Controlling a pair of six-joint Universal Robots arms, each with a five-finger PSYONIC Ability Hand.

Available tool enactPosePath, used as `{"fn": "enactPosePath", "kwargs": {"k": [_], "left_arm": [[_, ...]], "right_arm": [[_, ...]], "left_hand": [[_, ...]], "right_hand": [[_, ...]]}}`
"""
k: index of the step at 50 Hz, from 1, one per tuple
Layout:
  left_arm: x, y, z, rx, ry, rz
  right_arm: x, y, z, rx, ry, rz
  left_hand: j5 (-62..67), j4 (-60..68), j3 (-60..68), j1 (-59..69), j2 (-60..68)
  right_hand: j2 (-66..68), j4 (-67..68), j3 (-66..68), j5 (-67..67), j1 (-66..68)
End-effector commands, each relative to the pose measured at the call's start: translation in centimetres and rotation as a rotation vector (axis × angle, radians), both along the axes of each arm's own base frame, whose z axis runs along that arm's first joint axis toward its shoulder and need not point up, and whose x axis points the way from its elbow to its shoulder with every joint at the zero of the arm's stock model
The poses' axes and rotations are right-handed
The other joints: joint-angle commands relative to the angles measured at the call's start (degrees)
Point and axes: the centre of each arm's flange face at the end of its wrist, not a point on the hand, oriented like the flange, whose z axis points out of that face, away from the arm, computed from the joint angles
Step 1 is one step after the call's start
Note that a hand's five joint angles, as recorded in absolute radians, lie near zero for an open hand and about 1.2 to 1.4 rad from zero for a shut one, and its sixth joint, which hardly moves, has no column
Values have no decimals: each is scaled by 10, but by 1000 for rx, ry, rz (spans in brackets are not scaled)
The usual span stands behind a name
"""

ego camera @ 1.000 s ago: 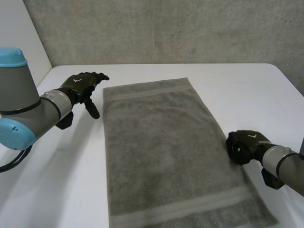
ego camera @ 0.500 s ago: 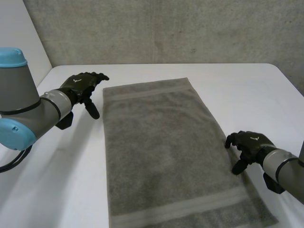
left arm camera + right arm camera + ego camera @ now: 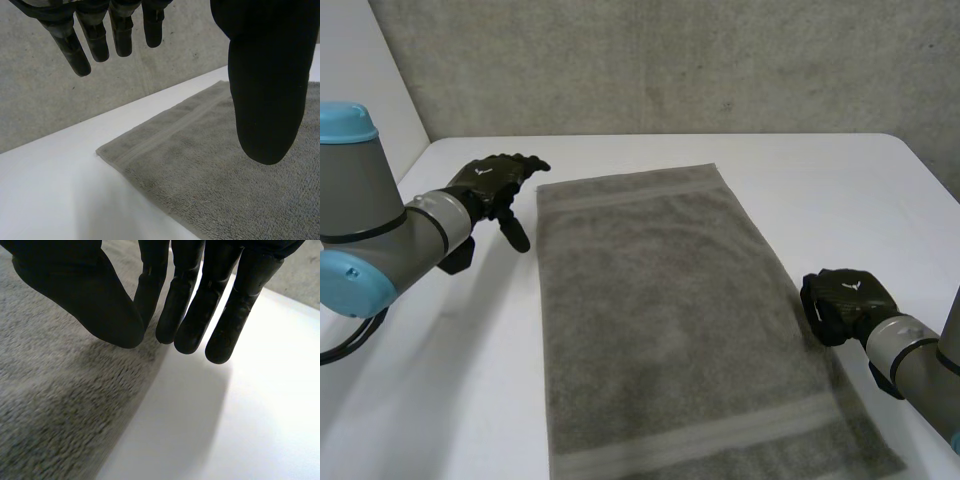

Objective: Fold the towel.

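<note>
Head view shows the towel [image 3: 660, 320] spread flat on the table [image 3: 820, 170]. Its short end lies toward the far edge and its length runs down to the near edge, slightly slanted toward the near right corner.

It looks like soft, thick terry. I judge it light and limp, grippy rather than slippery, and likely to sag and drag wherever it is not held. It cannot break. The best places to take hold are the corners or the hemmed edges, where a pinch catches one layer cleanly. A grab in the middle would only bunch it.

The left hand [image 3: 490, 183] hovers just beside the towel's far left corner. Its fingers [image 3: 117, 30] are straight and spread well away from the thumb, and they hold nothing. The corner lies below and ahead of the fingertips, apart from them.

The right hand [image 3: 842, 303] is at the towel's right long edge, about halfway between the far and near ends. Its fingers [image 3: 192, 305] point down, drawn close to the thumb with only a small gap. No cloth is caught between them. The thumb hangs over the terry, the fingertips over the bare table just outside the edge, so the edge runs beneath the gap.
</note>
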Motion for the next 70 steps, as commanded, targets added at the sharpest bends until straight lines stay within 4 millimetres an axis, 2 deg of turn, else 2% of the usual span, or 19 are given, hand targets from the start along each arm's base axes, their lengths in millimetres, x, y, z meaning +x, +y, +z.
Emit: {"fn": "enactPosePath", "kwargs": {"k": [1,7,9,13,14,15,17,22,34,39,50,60,62,63,64,70], "left_arm": [[0,0,1,-3,1,1],[0,0,2,-3,0,2],[0,0,2,-3,0,3],[1,0,2,-4,1,3],[1,0,2,-4,1,3],[1,1,2,-4,1,3],[0,1,2,-4,1,1],[0,2,2,-3,1,0],[-1,3,2,-1,1,-5],[-1,2,2,-3,1,-5],[-1,2,2,-3,1,-5],[-1,2,2,-1,1,-5],[-1,2,2,-3,3,-3],[-1,2,2,-1,1,-5],[-1,2,2,-3,3,-3],[-1,2,3,-5,2,-4]], "right_arm": [[3,-9,0,-24,-3,5],[1,-12,2,-17,-4,-7],[-1,-5,2,32,1,-14],[-4,3,5,82,6,-14],[-6,5,9,89,5,-19],[-6,5,10,89,5,-19],[-13,9,11,112,7,-41],[-16,17,4,143,6,-42],[-11,15,-4,74,-4,-17],[-10,9,-5,31,-8,-15],[-8,-8,-8,-20,22,-5],[-7,-16,-16,-29,49,11],[-7,-17,-17,-26,47,15],[-7,-17,-17,-26,47,15],[-7,-17,-16,-27,47,16],[-7,-18,-7,-56,40,15]], "left_hand": [[-5,10,10,7,-23],[-6,9,9,6,-24],[-6,9,8,6,-24],[-5,10,10,7,-23],[-5,10,10,7,-23],[-6,9,9,6,-24],[-5,10,10,7,-23],[-5,10,10,7,-23],[-6,9,8,6,-24],[-6,9,8,6,-24],[-6,9,8,6,-24],[-6,9,8,6,-24],[-6,9,8,6,-24],[-6,9,8,6,-24],[-6,9,8,6,-24],[-6,9,8,6,-24]], "right_hand": [[131,119,125,140,241],[131,119,125,140,241],[-103,-115,-109,-94,7],[-203,-215,-209,-194,-93],[-273,-285,-279,-264,-163],[-274,-286,-280,-265,-164],[-361,-373,-367,-352,-251],[-372,-383,-378,-362,-261],[-287,-299,-293,-278,-177],[-237,-249,-243,-228,-127],[-222,-234,-228,-213,-112],[-20,-32,-26,-11,90],[62,50,56,71,172],[62,51,56,71,173],[130,119,124,139,240],[131,119,125,140,241]]}}
